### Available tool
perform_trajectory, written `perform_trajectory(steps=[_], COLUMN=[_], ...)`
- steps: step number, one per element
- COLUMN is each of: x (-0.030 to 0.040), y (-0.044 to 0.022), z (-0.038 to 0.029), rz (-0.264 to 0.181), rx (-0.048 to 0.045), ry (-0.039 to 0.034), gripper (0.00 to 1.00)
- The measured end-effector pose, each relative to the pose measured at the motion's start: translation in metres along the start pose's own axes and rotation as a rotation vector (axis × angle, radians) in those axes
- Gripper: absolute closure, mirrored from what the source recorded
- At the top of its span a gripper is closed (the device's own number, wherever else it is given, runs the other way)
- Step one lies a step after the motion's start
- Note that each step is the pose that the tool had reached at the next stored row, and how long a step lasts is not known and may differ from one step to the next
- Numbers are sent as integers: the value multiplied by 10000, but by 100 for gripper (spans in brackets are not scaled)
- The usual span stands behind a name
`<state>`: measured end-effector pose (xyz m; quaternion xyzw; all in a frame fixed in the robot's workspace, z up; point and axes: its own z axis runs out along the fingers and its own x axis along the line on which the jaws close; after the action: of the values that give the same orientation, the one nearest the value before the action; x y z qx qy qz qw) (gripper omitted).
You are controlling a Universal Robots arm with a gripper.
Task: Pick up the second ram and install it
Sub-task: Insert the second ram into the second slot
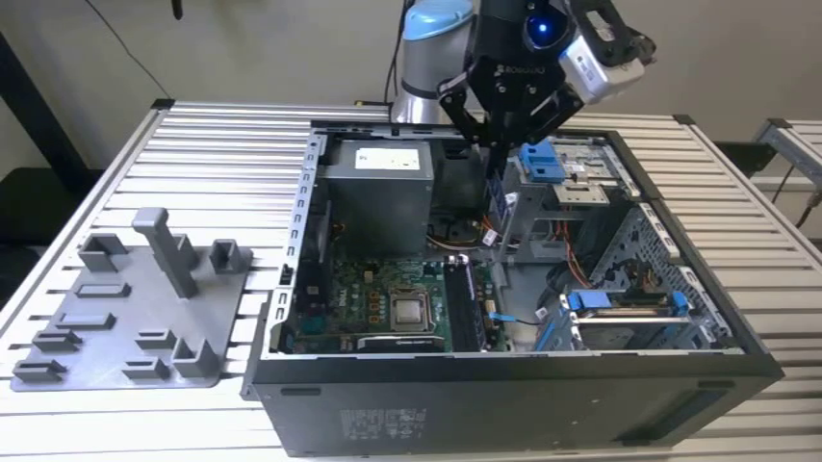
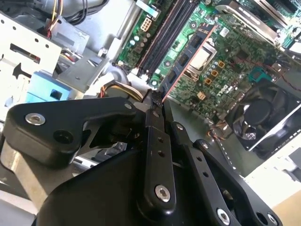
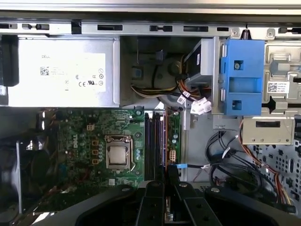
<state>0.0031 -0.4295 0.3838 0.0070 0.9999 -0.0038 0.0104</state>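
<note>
My gripper hangs over the open computer case, shut on the second ram. The ram is a thin dark stick with a pale label and points straight down from the fingers. In the first wrist view it appears edge-on, running out from between the closed fingers toward the motherboard. In the second wrist view the ram shows a row of chips on its face. In the first wrist view the ram lines up beside the long dark memory slots, above them and not touching.
A grey holder tray with upright posts lies on the slatted table at the exterior view's left. Inside the case are the power supply, the processor socket, a blue drive bracket, a fan and loose cables.
</note>
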Motion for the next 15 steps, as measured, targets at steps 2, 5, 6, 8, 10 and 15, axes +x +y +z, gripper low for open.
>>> perform_trajectory(steps=[2,5,6,8,10,15], x=[1,2,2,3,4,6], y=[0,1,1,1,1,2], z=[36,90,109,146,182,274], rz=[-4,-7,-7,-6,-6,-7], rx=[0,0,1,0,-2,-1], ry=[0,0,1,0,0,0], gripper=[86,86,86,86,86,86])
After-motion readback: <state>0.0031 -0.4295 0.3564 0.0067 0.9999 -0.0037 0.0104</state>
